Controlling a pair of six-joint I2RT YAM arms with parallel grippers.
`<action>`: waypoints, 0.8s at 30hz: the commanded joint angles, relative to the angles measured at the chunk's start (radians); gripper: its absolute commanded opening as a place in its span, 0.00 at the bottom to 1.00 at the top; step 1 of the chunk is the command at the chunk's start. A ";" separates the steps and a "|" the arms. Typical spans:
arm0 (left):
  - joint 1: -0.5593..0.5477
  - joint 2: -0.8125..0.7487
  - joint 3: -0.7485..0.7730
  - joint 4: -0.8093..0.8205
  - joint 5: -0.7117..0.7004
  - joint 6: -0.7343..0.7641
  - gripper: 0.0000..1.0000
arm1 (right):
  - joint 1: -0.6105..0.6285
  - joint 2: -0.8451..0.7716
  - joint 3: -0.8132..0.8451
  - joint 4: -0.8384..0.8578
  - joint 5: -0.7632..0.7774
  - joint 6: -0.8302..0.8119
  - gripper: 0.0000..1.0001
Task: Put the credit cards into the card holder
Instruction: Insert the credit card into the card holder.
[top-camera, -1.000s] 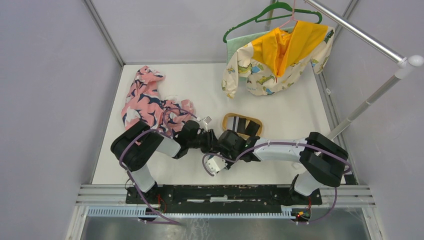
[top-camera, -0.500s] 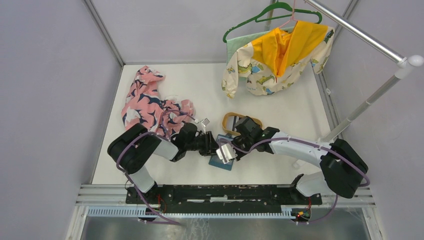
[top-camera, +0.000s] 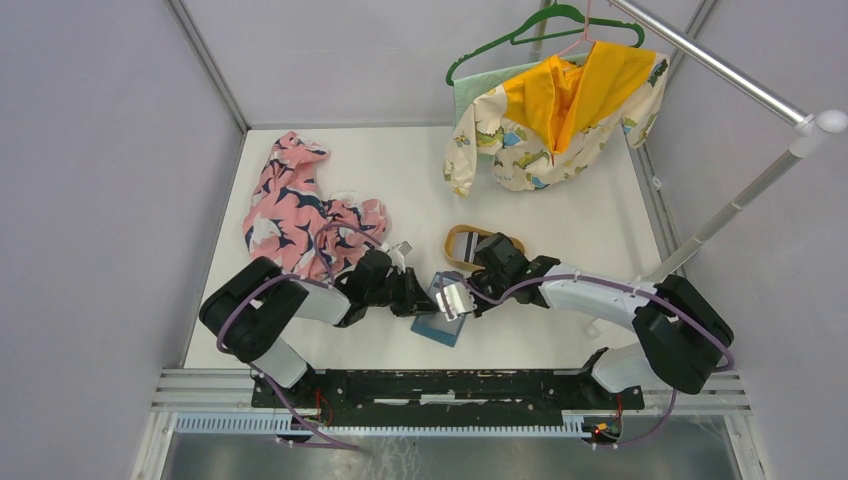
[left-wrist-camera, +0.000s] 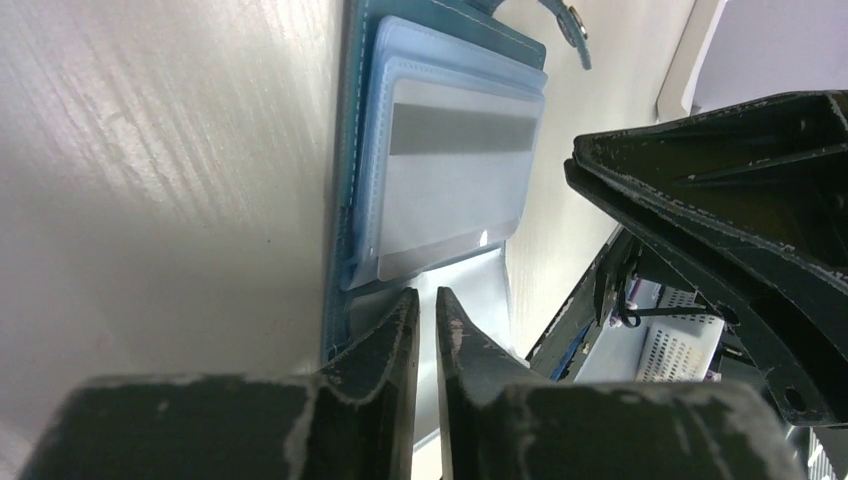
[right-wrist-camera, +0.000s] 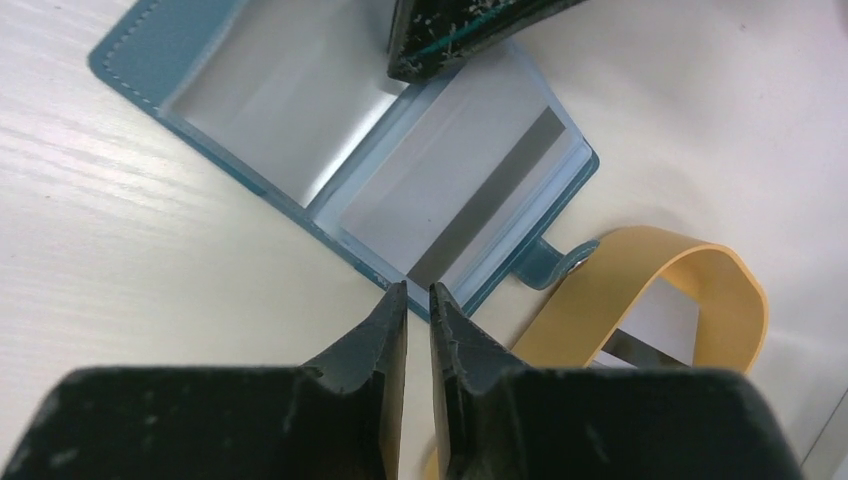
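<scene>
The teal card holder (top-camera: 440, 325) lies open on the table between both grippers. One pale credit card (left-wrist-camera: 455, 185) with a dark stripe sits in its clear sleeve (right-wrist-camera: 455, 195). More cards (right-wrist-camera: 655, 325) lie in the tan tray. My left gripper (left-wrist-camera: 427, 297) hovers over the holder's near page, jaws a narrow slit apart with nothing between them. My right gripper (right-wrist-camera: 418, 290) has its tips at the holder's teal edge beside the snap tab (right-wrist-camera: 550, 265). Its jaws are also almost together and empty. The left finger (right-wrist-camera: 470, 25) reaches over the holder's other page.
The tan oval tray (top-camera: 462, 240) stands just behind the holder, partly under the right arm. A pink patterned garment (top-camera: 300, 210) lies at the left. A dinosaur-print jacket (top-camera: 560, 110) hangs from a rail at the back right.
The right arm rose a little and shifted slightly right, uncovering more of the holder. The left jaws have narrowed and the left arm pulled slightly left.
</scene>
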 joint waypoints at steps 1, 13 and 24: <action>-0.007 -0.012 0.020 -0.124 -0.068 0.067 0.17 | -0.001 0.023 0.001 0.091 0.048 0.078 0.21; -0.006 0.063 0.161 -0.351 -0.177 0.175 0.15 | -0.030 0.021 0.000 0.140 0.131 0.139 0.28; -0.007 0.023 0.218 -0.454 -0.209 0.252 0.19 | -0.041 0.056 -0.003 0.173 0.181 0.183 0.25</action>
